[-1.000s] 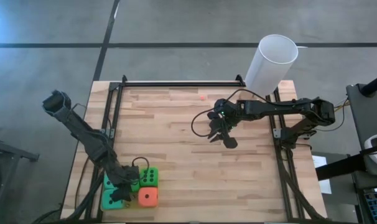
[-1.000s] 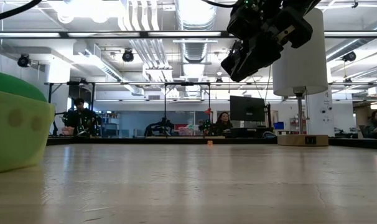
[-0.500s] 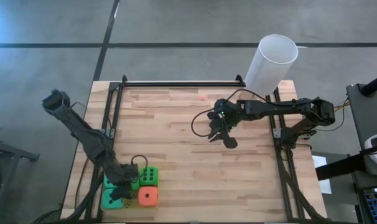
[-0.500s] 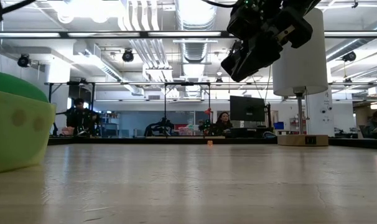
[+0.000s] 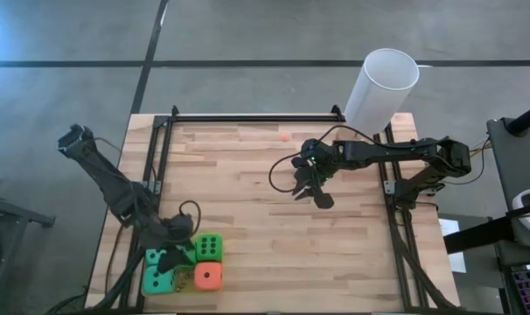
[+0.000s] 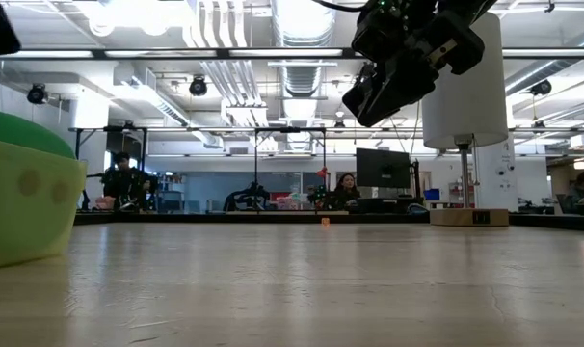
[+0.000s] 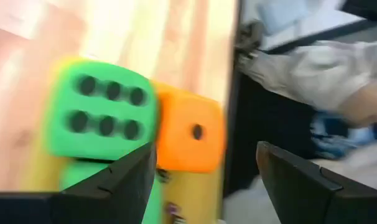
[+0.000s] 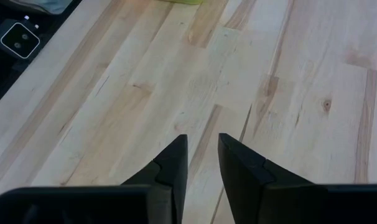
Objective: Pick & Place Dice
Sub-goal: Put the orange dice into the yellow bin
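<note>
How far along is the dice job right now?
Most of the dice look placed already. They sit clustered at the table's near left corner. The left gripper hovers open over them, holding nothing. The right gripper waits mid-table, empty. The small orange die at the far side remains.

The left arm reaches down along the table's left edge to the near-left corner, elbow bent, its gripper [image 5: 170, 248] pointing downward with fingers [image 7: 123, 180] spread wide and nothing between them. The right arm stretches in from the right side, held level above mid-table, its gripper [image 5: 310, 188] hanging in the air, fingers [image 8: 170, 168] slightly apart, empty.
</note>
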Controlling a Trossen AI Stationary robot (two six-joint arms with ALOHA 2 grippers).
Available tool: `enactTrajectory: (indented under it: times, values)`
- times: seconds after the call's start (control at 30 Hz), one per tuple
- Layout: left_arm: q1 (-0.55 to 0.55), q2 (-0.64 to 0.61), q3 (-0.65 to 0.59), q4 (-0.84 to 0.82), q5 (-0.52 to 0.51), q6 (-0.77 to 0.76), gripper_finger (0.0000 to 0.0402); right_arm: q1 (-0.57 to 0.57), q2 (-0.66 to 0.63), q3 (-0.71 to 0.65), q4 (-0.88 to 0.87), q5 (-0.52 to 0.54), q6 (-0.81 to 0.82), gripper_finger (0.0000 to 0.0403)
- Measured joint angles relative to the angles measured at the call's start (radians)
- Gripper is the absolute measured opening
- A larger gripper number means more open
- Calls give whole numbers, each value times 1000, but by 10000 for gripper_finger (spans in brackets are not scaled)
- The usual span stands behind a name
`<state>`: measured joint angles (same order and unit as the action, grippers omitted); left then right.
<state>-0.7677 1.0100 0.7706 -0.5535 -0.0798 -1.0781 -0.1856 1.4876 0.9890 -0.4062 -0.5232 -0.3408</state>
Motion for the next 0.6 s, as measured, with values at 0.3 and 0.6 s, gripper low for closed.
enactTrajectory:
  times: [0.3, 0.6]
  values:
    - [109, 0, 61, -161, -348, 133, 280, 0, 0, 0, 0, 0, 0, 85]
    - [426, 1, 4, -166, -350, 173, 280, 0, 0, 0, -1, 0, 0, 68]
